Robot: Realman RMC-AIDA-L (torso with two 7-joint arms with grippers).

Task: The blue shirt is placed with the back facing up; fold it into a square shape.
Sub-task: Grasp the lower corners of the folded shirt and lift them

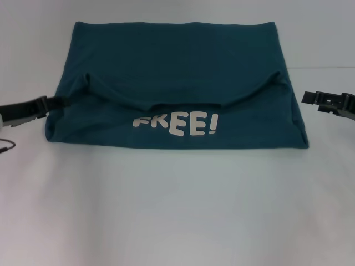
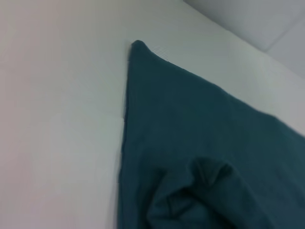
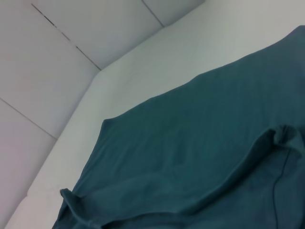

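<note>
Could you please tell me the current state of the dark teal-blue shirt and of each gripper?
Dark teal-blue soft-cloth short-sleeved shirt: partly folded on the white table, near flap turned over, white "FREE!" lettering showing.
Left gripper: at the shirt's left edge, low over the table.
Right gripper: just off the shirt's right edge, apart from the cloth.

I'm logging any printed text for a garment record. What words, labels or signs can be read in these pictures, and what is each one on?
"FREE!" in white lettering, on the near folded-up part of the blue shirt, seen in the head view; the "R" is partly creased by the cloth.
No other text, label, brand or number can be read in any view: the two wrist views show only plain teal cloth and the white table.
</note>
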